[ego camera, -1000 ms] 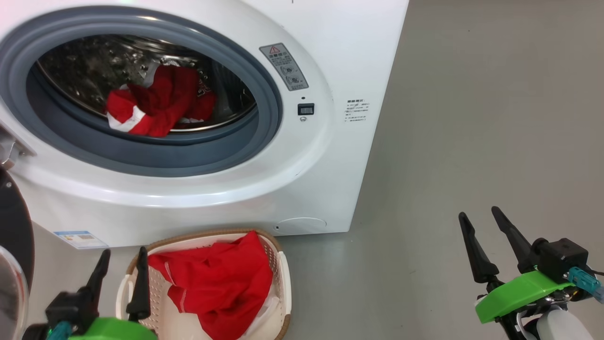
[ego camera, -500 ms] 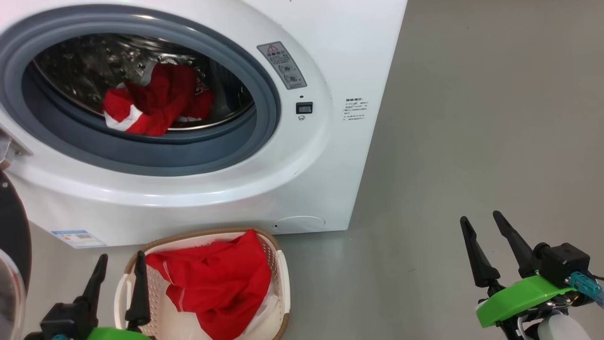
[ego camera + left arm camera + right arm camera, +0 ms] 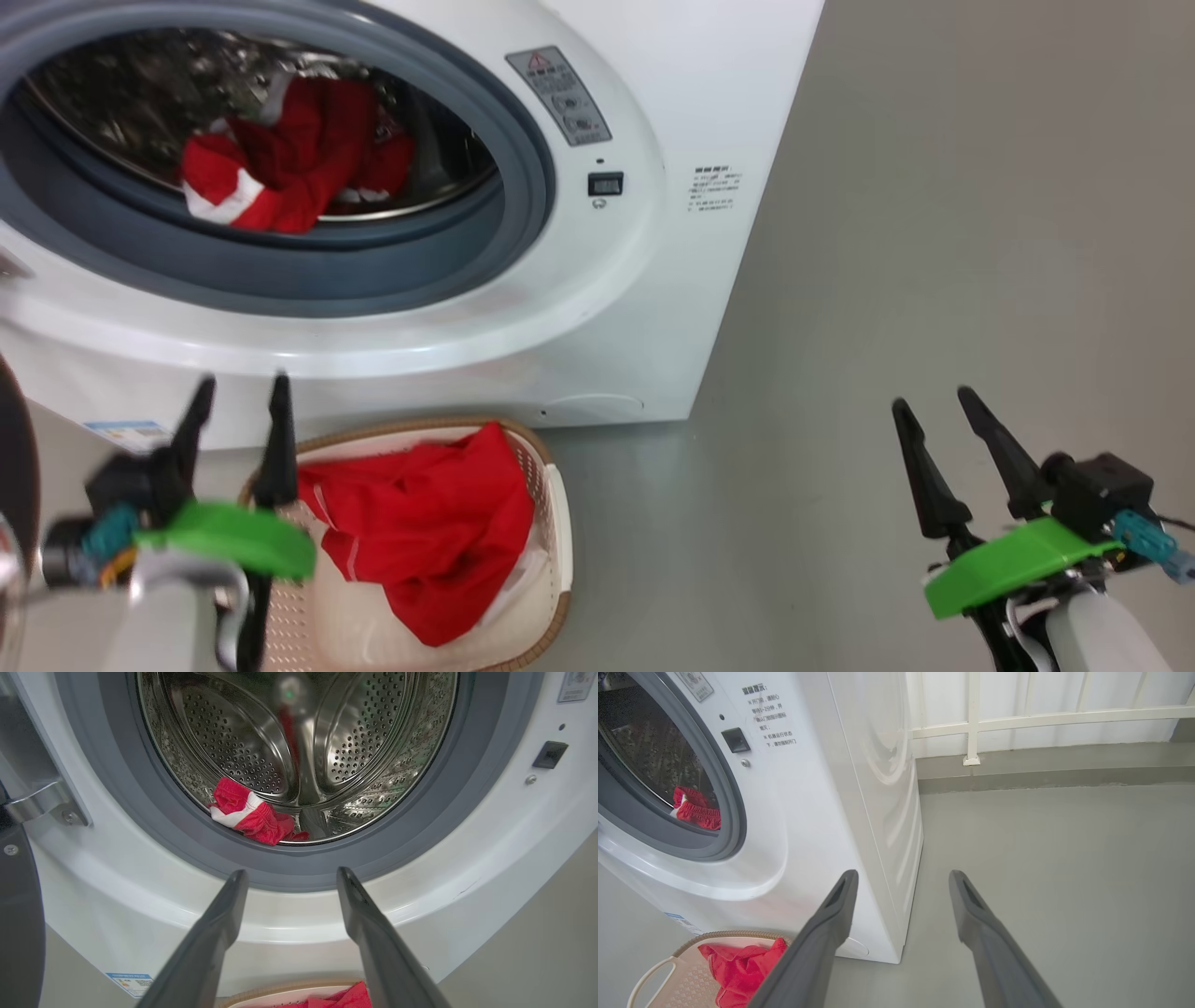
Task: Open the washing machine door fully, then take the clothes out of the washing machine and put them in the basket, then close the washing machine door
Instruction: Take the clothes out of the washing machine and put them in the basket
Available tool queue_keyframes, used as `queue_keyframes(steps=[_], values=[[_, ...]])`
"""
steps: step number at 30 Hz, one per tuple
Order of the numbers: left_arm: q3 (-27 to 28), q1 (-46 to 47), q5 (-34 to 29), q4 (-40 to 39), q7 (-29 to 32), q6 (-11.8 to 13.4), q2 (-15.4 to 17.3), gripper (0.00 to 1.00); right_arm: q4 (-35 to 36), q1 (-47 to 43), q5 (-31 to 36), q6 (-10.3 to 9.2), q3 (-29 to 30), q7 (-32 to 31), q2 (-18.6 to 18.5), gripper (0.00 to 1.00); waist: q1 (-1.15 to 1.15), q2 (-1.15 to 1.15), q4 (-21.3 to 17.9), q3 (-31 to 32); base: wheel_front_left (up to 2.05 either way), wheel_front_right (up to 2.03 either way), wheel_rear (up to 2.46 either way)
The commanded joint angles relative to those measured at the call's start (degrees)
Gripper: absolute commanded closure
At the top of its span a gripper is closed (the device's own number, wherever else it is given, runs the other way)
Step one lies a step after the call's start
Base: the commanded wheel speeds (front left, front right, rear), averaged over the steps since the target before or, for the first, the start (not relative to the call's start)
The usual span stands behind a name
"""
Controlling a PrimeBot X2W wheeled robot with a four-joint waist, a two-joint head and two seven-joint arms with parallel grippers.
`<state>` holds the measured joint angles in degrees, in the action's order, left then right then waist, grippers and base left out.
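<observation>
The left gripper (image 3: 243, 383) has its two dark fingers spread apart with nothing between them. In its wrist view they frame the lower lip of the washing machine (image 3: 653, 280) opening. Straight beyond the tips, past the grey gasket (image 3: 154, 826), a crumpled red jersey (image 3: 254, 819) with a white band lies at the front bottom of the steel drum (image 3: 233, 742), well clear of the fingers. Below these jaws, just in front of the machine's base, stands the cream basket (image 3: 553, 523) with a second red garment (image 3: 420, 523) heaped inside it. In the head view one finger overlaps the basket's rim, but whether it touches cannot be told. On the outer side of the left jaws, the washing machine door (image 3: 18, 914) stands swung wide on its metal hinge (image 3: 42, 805), its black rim at the frame edge. The right gripper (image 3: 932, 399) also has its fingers parted and empty. It hovers over the grey floor (image 3: 934, 233), well apart from the basket. In its wrist view the machine's front corner lies just past the finger nearer the machine, and a white railing (image 3: 1041, 718) stands farther ahead.
</observation>
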<state>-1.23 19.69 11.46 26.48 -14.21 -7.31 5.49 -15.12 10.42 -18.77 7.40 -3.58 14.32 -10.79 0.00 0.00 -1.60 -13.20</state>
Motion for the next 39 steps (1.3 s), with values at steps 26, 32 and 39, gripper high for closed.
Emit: queue_keyframes(steps=[26,32,39], values=[[-6.8,39.2,-9.8,32.6,11.0,5.7,7.1,0.0,1.8,6.8,0.2,0.09,-3.6,0.7,1.6,0.0,0.0,0.0,-3.1,-8.9,0.0,0.0,0.0],[-8.8,44.2,-11.9,38.1,10.6,7.2,8.9,0.0,1.7,8.3,0.0,0.09,-4.8,0.7,2.1,0.0,0.0,0.0,-4.3,-10.9,0.0,0.0,0.0],[-10.6,48.9,-13.3,42.9,10.4,8.1,11.2,0.0,1.8,10.2,-0.3,0.09,-6.2,0.7,2.5,0.0,0.0,0.0,-5.9,-13.4,0.0,0.0,0.0]])
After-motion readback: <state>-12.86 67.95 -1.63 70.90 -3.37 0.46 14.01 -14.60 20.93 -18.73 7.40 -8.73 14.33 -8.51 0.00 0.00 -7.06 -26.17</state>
